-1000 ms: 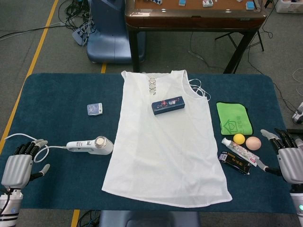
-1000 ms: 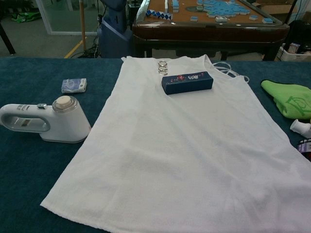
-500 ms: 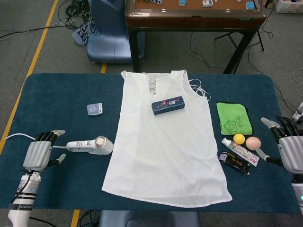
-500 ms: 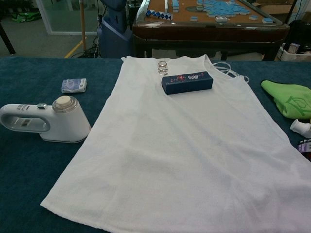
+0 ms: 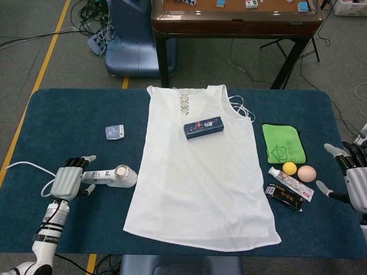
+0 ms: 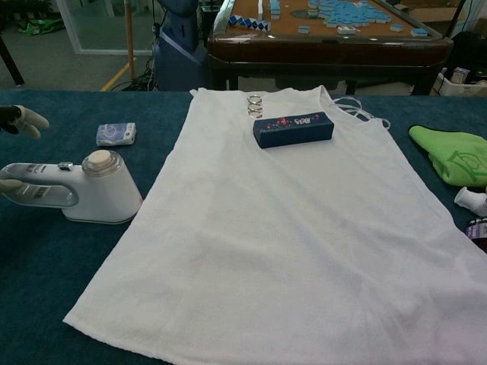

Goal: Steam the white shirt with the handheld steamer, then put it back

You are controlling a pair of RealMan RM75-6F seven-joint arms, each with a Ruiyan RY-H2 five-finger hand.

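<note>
Table (image 5: pixel 69 114): dark blue cloth surface; everything listed below lies on it.
Shirt (image 5: pixel 200 172): white, sleeveless, spread flat across the middle of the table, neckline at the far edge, hem toward the robot; a row of metal rings (image 5: pixel 184 103) sits at the neckline.
Green cloth (image 5: pixel 284 143): folded, to the right of the shirt and apart from it.
Steamer (image 5: pixel 112 176): white, handheld, standing upright on its flat base just left of the shirt's lower half, not on the fabric; round head toward the shirt, handle pointing left, white cord (image 5: pixel 23 167) trailing off to the left edge.
Left hand (image 5: pixel 70 180): at the handle end of the steamer, fingers spread and extended, holding nothing; in the chest view a fingertip (image 6: pixel 11 185) lies against the handle's end and other fingers (image 6: pixel 23 118) stand apart above it.
Right hand (image 5: pixel 354 175): at the right table edge, fingers spread, holding nothing, apart from all objects.
Blue box (image 5: pixel 203 128): long, dark, with a printed pattern, resting on the upper part of the shirt below the rings.
Toothpaste tube (image 5: pixel 291 183): right of the shirt, below the green cloth, lying diagonally.
Black packet (image 5: pixel 284 197): just beside the tube, on its near side.
Small packet (image 5: pixel 114 132): pale blue, on the table left of the shirt, beyond the steamer.
Egg (image 5: pixel 307 173): brown, beside the yellow ball (image 5: pixel 290 168), both just below the green cloth.
</note>
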